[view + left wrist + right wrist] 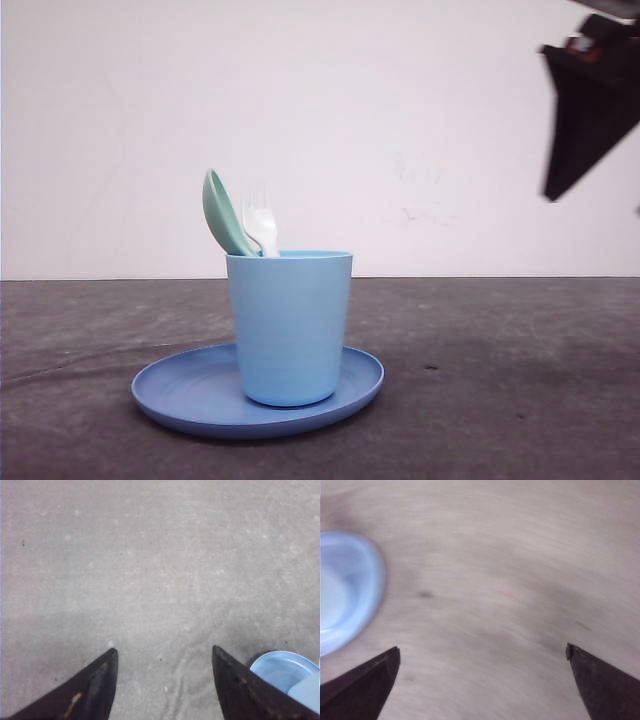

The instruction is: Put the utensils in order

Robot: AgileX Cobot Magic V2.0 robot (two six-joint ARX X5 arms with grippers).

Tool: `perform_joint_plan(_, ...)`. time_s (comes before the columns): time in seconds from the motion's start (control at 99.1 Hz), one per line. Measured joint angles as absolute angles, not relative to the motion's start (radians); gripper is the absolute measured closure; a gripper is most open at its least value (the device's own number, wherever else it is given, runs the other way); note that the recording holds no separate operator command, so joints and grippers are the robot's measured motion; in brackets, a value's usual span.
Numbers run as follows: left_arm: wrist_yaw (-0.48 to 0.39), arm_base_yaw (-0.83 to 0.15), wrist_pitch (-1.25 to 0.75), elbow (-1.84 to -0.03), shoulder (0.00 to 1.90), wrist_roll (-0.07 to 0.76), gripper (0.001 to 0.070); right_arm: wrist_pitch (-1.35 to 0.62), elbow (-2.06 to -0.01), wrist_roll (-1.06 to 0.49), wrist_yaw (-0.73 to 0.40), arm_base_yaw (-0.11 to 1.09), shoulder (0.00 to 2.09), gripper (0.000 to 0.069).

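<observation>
Looking forward over the grey table (520, 400), I saw the light blue cup (289, 325) standing upright on the round blue plate (180, 395), a little left of the middle. The mint-green spoon (224, 214) and the white fork (260, 222) both stood inside the cup, bowl and tines up, poking above the rim at its left side; the spoon leaned to the left and the fork sat just beside it on the right, the two close enough that I could not tell whether they touched. My right gripper (585, 105) hung high at the upper right, well apart from the cup, a dark blurred shape against the white wall (420, 120). From my left wrist, my left gripper (164, 652) had its two dark fingers (97, 690) spread apart over bare table, nothing between them, with the plate's rim (280, 662) and a sliver of the cup (310, 692) beside one finger. From my right wrist, my right gripper (482, 652) had its fingers (365, 680) spread wide and empty above the blurred table, and the pale blue plate (350, 590) lay off to one side.
</observation>
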State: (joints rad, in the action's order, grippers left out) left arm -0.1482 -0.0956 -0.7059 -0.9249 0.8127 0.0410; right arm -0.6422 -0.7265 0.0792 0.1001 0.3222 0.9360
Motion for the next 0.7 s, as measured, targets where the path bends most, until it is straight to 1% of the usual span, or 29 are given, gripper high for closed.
perform_joint_plan(0.222, -0.148, -0.096, -0.725, -0.925, 0.813, 0.041, 0.0352, -0.664, -0.727, 0.094, 0.093, 0.176, 0.92, 0.0011)
perform_joint_plan(0.444, -0.148, -0.095, -0.725, -0.925, 0.813, 0.041, 0.0353, -0.664, -0.727, 0.095, 0.093, 0.155, 0.92, 0.0011)
perform_joint_plan(0.495, -0.148, -0.096, -0.725, -0.925, 0.813, 0.041, 0.0364, -0.664, -0.727, 0.098, 0.093, 0.155, 0.92, 0.002)
perform_joint_plan(0.515, -0.148, -0.096, -0.725, -0.925, 0.813, 0.041, 0.0381, -0.664, -0.727, 0.103, 0.094, 0.155, 0.92, 0.0043)
perform_joint_plan(0.535, -0.148, -0.096, -0.726, -0.925, 0.813, 0.041, 0.0405, -0.665, -0.727, 0.104, 0.094, 0.155, 0.92, 0.0084)
perform_joint_plan(0.555, -0.148, -0.096, -0.726, -0.925, 0.813, 0.041, 0.0443, -0.665, -0.727, 0.105, 0.094, 0.155, 0.92, 0.0141)
perform_joint_plan(0.616, -0.148, -0.096, -0.726, -0.925, 0.813, 0.042, 0.0587, -0.667, -0.727, 0.106, 0.095, 0.155, 0.92, 0.0325)
perform_joint_plan(0.646, -0.148, -0.095, -0.726, -0.925, 0.813, 0.042, 0.0626, -0.667, -0.727, 0.107, 0.095, 0.155, 0.92, 0.0413)
perform_joint_plan(0.676, -0.148, -0.095, -0.726, -0.925, 0.813, 0.042, 0.065, -0.666, -0.727, 0.108, 0.096, 0.155, 0.92, 0.0499)
perform_joint_plan(0.696, -0.148, -0.095, -0.726, -0.925, 0.813, 0.042, 0.0661, -0.666, -0.727, 0.108, 0.096, 0.155, 0.92, 0.0545)
